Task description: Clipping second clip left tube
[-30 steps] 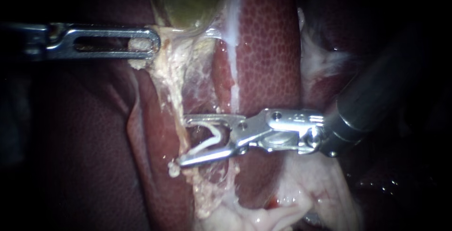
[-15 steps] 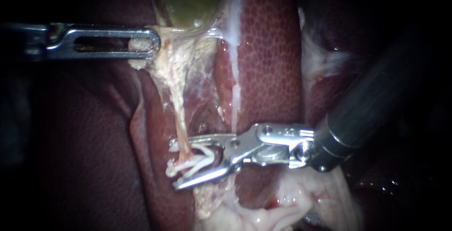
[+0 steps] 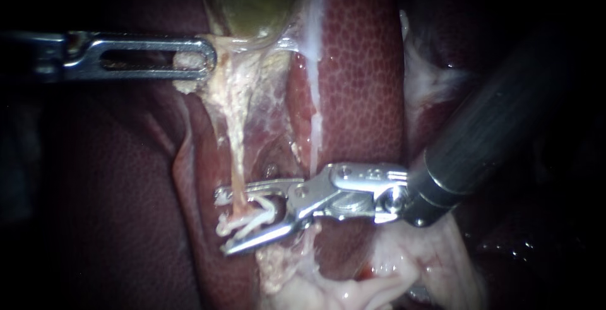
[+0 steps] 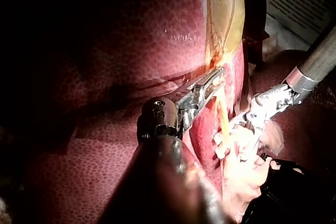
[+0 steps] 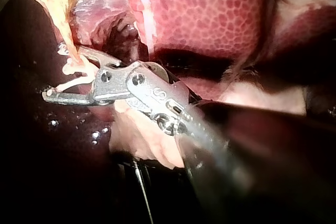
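Left instrument: we see it come in level from the left, its slotted jaws pinching the pale tissue at the foot of the gallbladder. The left wrist view shows the same grip from behind.
Right instrument: its dark shaft comes down from the upper right. Its jaws stand spread, one above and one below, with a clear gap between their tips.
Tube: a thin pale strand that runs down from the gripped tissue, taut and nearly straight. It passes between the right instrument's spread jaws near their tips.
Clip: white, lying in the gap between those jaws and against the tube. We cannot tell whether it wraps fully around the tube, nor whether both jaws bear on it.
Liver: dark red and mottled, lying behind the tube and on both sides of it.
Spacing: the two instruments are well apart, the left one at the tube's upper end and the right one at its lower end.
Below the jaws: lumpy whitish tissue lies just beneath the right instrument.
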Available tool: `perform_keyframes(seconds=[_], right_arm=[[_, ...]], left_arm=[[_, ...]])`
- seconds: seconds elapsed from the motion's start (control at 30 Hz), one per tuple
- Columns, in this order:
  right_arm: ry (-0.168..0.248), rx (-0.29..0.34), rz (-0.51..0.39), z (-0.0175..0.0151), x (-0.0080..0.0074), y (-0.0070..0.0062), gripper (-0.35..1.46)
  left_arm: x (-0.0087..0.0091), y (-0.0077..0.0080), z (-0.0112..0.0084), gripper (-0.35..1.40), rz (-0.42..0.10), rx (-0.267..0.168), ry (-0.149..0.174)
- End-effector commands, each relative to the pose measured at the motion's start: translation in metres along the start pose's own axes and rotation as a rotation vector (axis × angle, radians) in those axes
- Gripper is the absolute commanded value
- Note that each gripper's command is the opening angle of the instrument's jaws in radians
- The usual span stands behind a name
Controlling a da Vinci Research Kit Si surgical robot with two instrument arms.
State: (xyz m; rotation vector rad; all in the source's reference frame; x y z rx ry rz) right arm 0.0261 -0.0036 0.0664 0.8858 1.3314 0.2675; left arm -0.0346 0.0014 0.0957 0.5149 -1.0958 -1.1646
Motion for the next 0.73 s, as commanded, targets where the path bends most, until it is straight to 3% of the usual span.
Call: perform_keyframes(seconds=[0.03,0.13,0.73], right_arm=[[-0.022,0.005,0.025,-0.0003,0.0002,-0.0002,0.27],[-0.078,0.006,0.047,-0.0008,0.0001,-0.0005,-0.35],[-0.078,0.007,0.052,-0.0010,-0.0002,-0.0001,-0.30]], left_arm=[[0.0000,0.0000,0.0000,-0.35,0.000,0.000,0.000],[0.0000,0.0000,0.0000,-0.35,0.000,0.000,0.000],[0.0000,0.0000,-0.0001,-0.35,0.000,0.000,0.000]])
